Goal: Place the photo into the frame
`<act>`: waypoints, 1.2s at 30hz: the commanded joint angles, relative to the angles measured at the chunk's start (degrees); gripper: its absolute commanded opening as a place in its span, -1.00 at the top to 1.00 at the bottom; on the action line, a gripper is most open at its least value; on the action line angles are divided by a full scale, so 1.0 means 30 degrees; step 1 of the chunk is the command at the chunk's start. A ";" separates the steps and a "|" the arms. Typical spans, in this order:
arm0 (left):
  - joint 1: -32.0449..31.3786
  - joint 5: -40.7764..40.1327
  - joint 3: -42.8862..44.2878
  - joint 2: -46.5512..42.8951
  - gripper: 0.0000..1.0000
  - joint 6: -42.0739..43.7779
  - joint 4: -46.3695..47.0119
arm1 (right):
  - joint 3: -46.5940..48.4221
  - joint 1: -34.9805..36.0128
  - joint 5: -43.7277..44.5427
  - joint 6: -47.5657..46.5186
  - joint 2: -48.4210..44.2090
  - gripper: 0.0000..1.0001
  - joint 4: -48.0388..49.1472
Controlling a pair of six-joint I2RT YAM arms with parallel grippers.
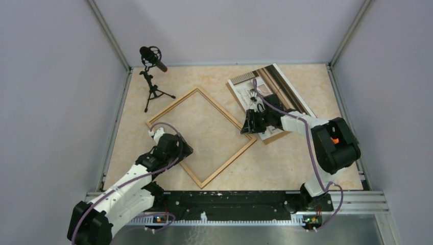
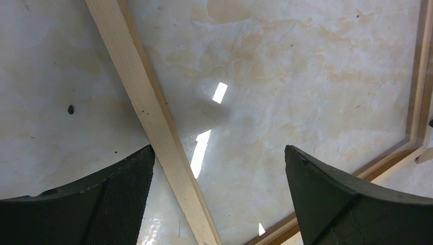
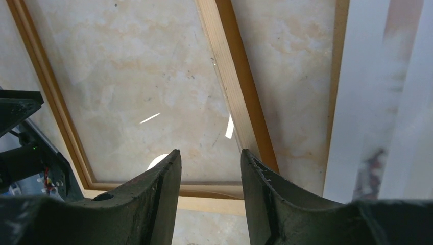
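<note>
The frame [image 1: 173, 105] of light wood lies flat mid-table, turned like a diamond. The photo [image 1: 265, 81] lies face up at the back right on a brown backing board [image 1: 275, 137]. My left gripper [image 1: 176, 149] hovers over the frame's near-left rail. In the left wrist view it [image 2: 218, 148] is wide open, with the rail [image 2: 148, 112] running between the fingers, close to the left one. My right gripper [image 1: 248, 122] is over the frame's right corner, at the photo's left edge. In the right wrist view it [image 3: 210, 151] is open and empty, with the frame rail [image 3: 232, 76] ahead and the photo's white border [image 3: 357, 102] at the right.
A black microphone [image 1: 152, 58] on a small tripod stands at the back left, just beyond the frame's upper-left rail. Grey walls close the table on three sides. A metal rail [image 1: 230, 201] with the arm bases runs along the near edge.
</note>
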 commanded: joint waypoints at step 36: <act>-0.0012 0.0556 0.0108 -0.0356 -0.97 -0.0192 0.1003 | -0.1556 -0.1198 0.1849 0.0574 -0.2582 0.05 -0.1428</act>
